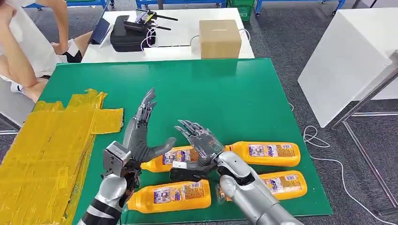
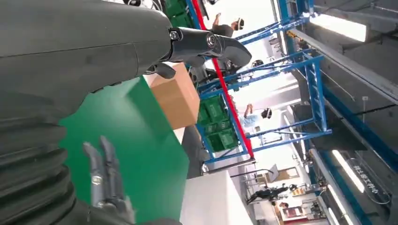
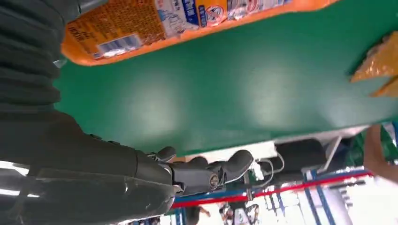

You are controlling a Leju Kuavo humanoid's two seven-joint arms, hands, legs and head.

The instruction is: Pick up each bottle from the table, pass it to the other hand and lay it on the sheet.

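Note:
Several orange bottles with blue-and-white labels lie on the green table (image 1: 225, 93): one (image 1: 267, 153) at the right, one (image 1: 284, 184) nearer the front right, one (image 1: 171, 196) at the front, and one (image 1: 170, 157) partly hidden between my hands. My left hand (image 1: 141, 136) is raised with its fingers spread, holding nothing. My right hand (image 1: 199, 143) hovers with fingers apart just above the hidden bottle and grips nothing. The yellow sheet (image 1: 51, 145) lies at the table's left. In the right wrist view a bottle (image 3: 187, 18) lies close to my right hand (image 3: 202, 173).
A cardboard box (image 1: 219, 38) and a black case (image 1: 126, 35) with cables stand on the white table behind. A person (image 1: 28, 47) sits at the far left corner. A white table (image 1: 347, 61) and loose cable (image 1: 319, 140) are to the right.

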